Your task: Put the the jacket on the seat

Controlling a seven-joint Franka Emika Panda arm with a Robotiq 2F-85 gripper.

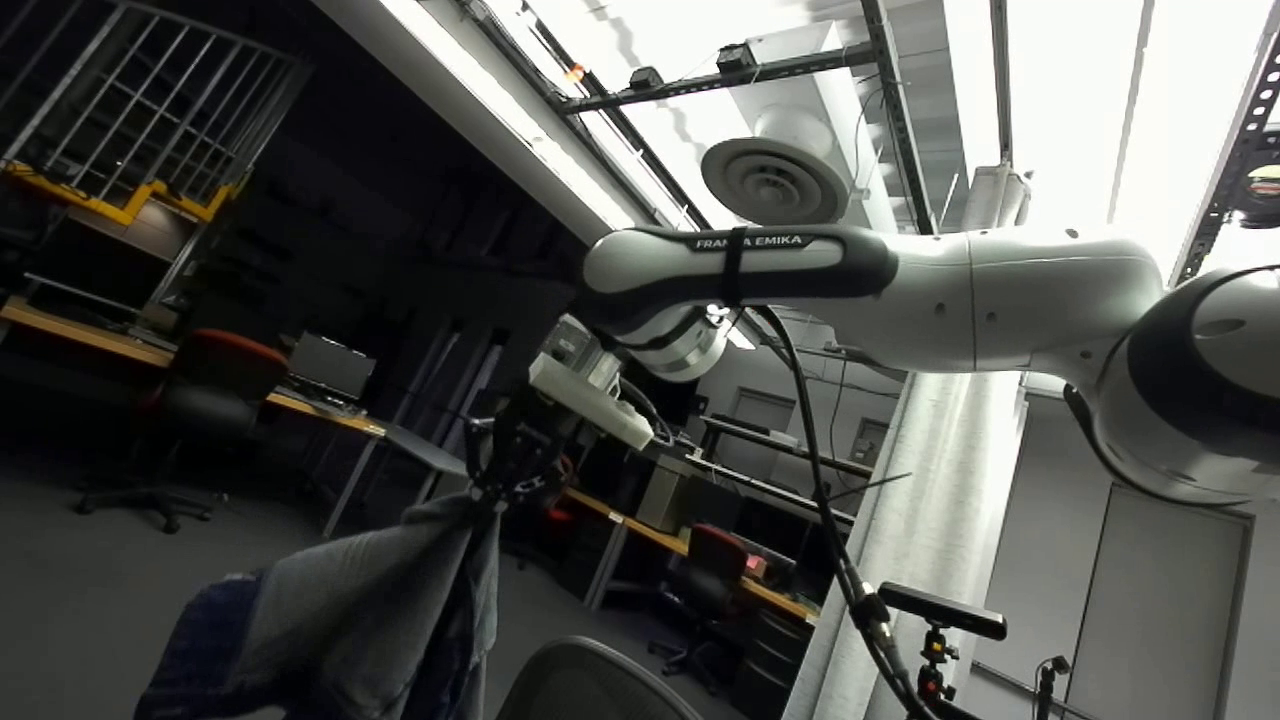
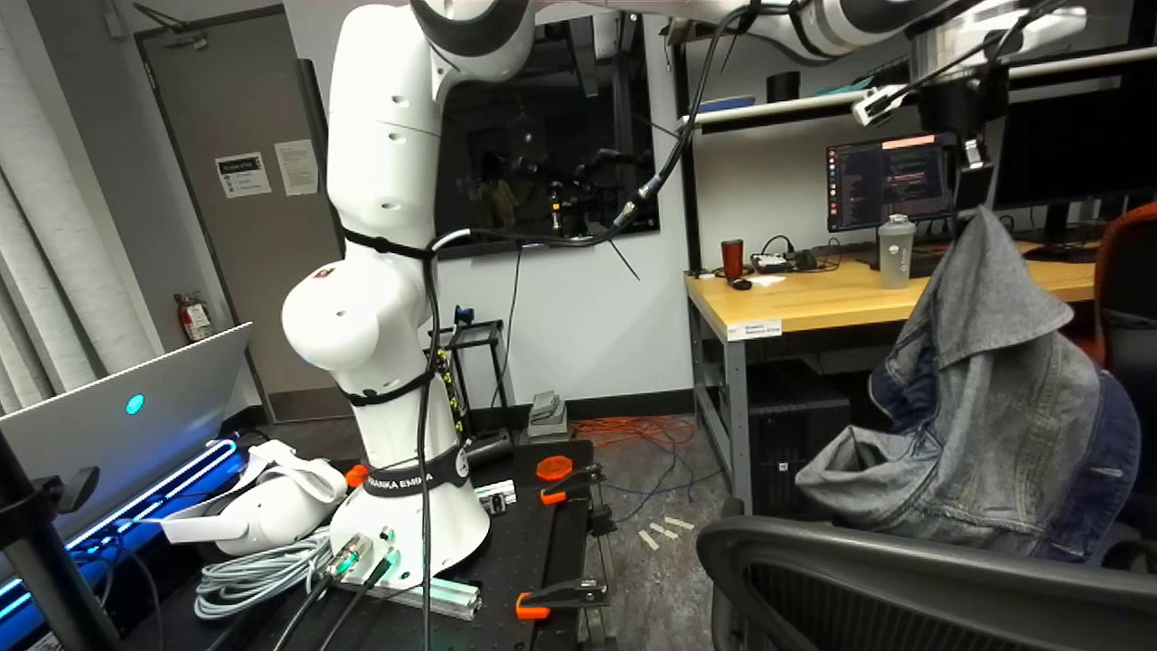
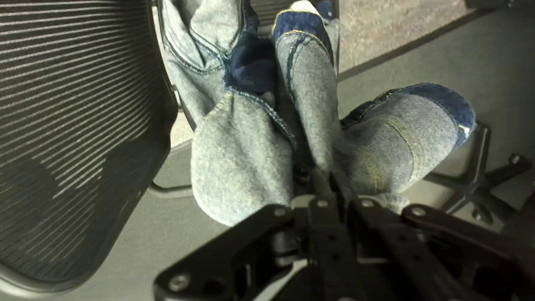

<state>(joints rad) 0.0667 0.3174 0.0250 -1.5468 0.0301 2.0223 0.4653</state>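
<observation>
At nine o'clock in your wrist view stands the mesh-backed chair; beside its back, around twelve, the jacket hangs from your gripper, which pinches the garment's bunched top toward four o'clock.

One jacket, one arm, two door papers

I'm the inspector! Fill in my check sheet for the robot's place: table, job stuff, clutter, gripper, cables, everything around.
Surface: flat black tabletop under the white robot arm.
Job's things: grey-blue denim jacket hangs beside a black mesh chair backrest, not yet released.
Clutter: white plastic headset, two orange-and-black clamps.
Gripper: black two-fingered gripper, shut on the jacket.
Cables: coiled light-grey cable near the headset; black cable along the arm.
Surroundings: pale wooden desk with lit monitor and grey bottle.
</observation>
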